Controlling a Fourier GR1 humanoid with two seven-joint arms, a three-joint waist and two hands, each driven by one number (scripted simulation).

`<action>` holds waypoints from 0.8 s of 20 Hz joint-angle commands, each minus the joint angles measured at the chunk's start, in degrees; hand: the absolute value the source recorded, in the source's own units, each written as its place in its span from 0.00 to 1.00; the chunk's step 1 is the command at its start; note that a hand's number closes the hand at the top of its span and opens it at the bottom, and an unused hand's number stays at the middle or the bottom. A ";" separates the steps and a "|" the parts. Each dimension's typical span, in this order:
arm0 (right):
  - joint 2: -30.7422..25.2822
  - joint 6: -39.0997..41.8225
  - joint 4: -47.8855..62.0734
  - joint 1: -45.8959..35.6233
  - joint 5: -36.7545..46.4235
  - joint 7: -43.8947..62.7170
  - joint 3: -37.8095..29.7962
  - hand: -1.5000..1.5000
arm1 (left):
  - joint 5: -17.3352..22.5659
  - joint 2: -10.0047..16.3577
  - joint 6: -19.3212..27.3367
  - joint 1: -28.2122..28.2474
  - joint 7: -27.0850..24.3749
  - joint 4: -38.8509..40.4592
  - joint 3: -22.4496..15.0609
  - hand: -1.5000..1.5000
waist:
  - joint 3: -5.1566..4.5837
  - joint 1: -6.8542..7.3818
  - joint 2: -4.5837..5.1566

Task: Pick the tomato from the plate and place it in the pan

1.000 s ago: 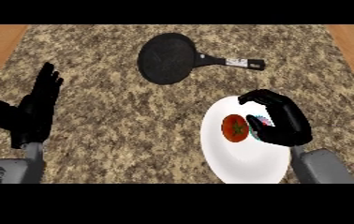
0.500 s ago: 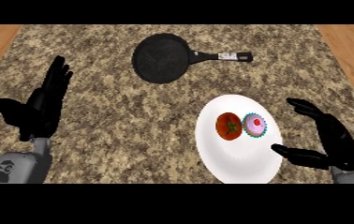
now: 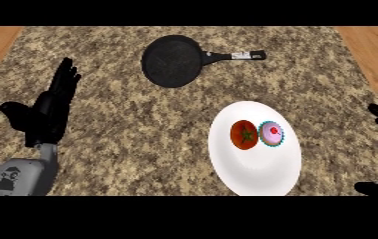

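Tomato [image 3: 244,134] lies on the upper part of the white plate [image 3: 255,178], and it touches a small pink cupcake [image 3: 271,134] at its right side. The pan [image 3: 173,62] stands well apart from it, farther away on the tabletop [image 3: 133,143] and more to the left, with its handle [image 3: 238,56] pointing to the right. Nothing holds the tomato, so I judge that the picking is not yet begun.

The left robot hand [image 3: 48,110] rests released near the left edge, fingers straight and up, and it carries nothing. Of the right robot hand [image 3: 368,187] I see only two small dark pieces at the right edge, so I cannot tell if it is released or clenched.

My worry is the cupcake. It sits so close that a robot hand coming down on the tomato can push it aside or take it together with the tomato. A touch from the side can also roll the tomato over the smooth plate toward the rim. The way to the pan is long, and a round tomato may slip out there.

Almost all of the right robot hand is cut off by the edge. The lower rim of the plate is in view. How deep the pan is, I cannot make out.
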 commanded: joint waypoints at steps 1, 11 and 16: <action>-4.40 1.30 -9.89 0.98 0.75 12.75 -2.76 0.00 | -0.34 -1.48 -0.89 -1.16 -0.87 2.20 -0.09 0.50 | 0.00 0.78 0.20; 1.49 0.63 -31.05 0.63 11.23 33.45 2.64 0.00 | -1.32 -1.92 -2.98 2.79 -0.26 -2.36 0.80 0.50 | 0.10 1.93 0.24; 3.32 7.04 -32.82 -5.86 9.89 38.62 8.24 0.00 | -1.95 -1.82 -3.16 -3.07 3.35 -0.11 2.07 0.50 | 0.10 2.29 0.35</action>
